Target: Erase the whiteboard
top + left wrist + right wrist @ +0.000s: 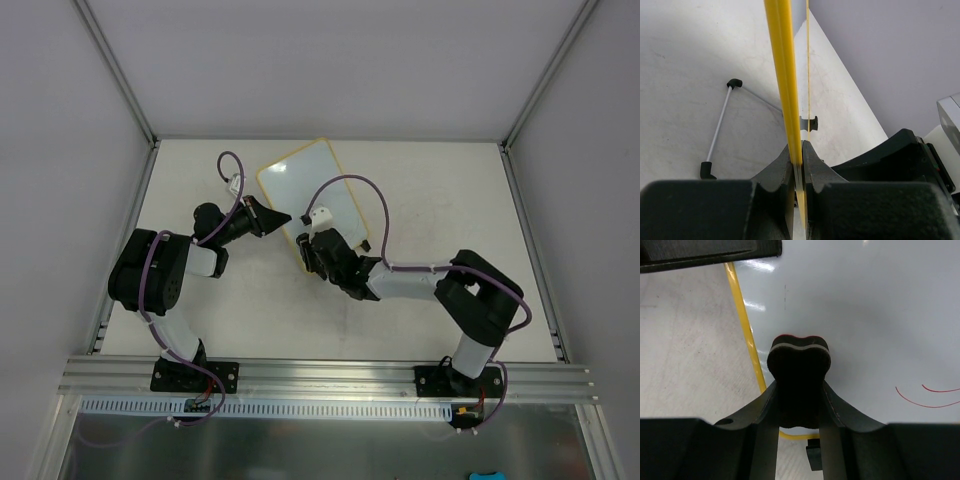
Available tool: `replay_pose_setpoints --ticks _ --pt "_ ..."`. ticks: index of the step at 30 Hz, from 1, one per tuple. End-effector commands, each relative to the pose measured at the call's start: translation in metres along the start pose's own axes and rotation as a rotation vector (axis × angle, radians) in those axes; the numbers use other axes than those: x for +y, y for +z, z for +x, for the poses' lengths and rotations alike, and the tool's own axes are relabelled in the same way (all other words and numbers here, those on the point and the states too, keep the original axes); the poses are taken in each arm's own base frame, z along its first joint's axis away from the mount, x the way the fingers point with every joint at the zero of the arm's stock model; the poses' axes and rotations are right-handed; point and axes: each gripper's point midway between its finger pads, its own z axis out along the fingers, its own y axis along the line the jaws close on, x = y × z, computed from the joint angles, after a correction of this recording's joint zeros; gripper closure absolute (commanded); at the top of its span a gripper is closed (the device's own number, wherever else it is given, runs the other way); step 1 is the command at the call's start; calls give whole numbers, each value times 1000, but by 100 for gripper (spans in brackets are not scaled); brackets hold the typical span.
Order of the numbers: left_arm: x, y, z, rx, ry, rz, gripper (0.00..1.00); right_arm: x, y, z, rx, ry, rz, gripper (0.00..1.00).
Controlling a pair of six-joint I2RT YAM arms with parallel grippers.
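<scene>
1. Closest to me, the right end effector is clamped on a dark eraser. It's a chunky felt block with a thin red backing, squeezed between both fingers.
2. The eraser's face is pressed onto the near corner of the whiteboard, just inside the yellow rim.
3. A bit further in, the left end effector is pinched shut on the board's left edge. In the wrist view the rim runs straight between the jaws, so it's basically acting as a clamp to stop the board sliding.
4. The board itself sits mid-desk, turned at an angle, running from the two end effectors toward the far side. It's not lying dead flat but propped up.
5. So I'd call this mid-wipe. There are a couple of curved red strokes just off to the eraser's right, plus a faint dark tick further up.
6. Next move, I reckon: drag the eraser sideways across those red lines with steady downward pressure while the left keeps its pinch.
</scene>
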Motion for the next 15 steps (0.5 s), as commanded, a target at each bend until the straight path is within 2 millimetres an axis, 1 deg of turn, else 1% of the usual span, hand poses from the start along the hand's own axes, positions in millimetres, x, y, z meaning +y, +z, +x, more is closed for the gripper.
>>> replay_pose_setpoints --ticks 1,3,4,6,7,8,9,10,12,13,14,15 --pt "-55 2 -19 -56 317 227 100 9 3 76 190 82 -141 100" --pt "-55 2 -20 -56 317 227 100 -1 3 78 183 106 -136 100" --pt "-55 2 -19 -55 317 226 100 -13 3 77 172 128 -121 100" --pt "-55 2 -20 -56 319 227 100 -24 4 76 166 156 -111 100" --pt "-55 2 -19 -55 317 226 100 -35 6 74 156 176 -93 100" --pt "-55 2 -20 -56 319 227 100 -42 4 78 162 184 -79 100" --pt "-56 2 -20 -57 320 228 100 -49 4 78 162 192 -67 100" --pt "-55 2 -20 -56 319 227 100 -61 4 77 158 206 -44 100" --pt "-56 2 -20 -57 321 228 100 -76 0 78 157 217 -14 100" --pt "-56 1 -20 -57 320 228 100 -88 -1 76 150 234 11 100" --pt "-56 1 -20 -57 321 228 100 -95 -3 74 143 242 22 100" --pt "-56 1 -20 -56 320 227 100 -106 -5 77 144 253 46 100"
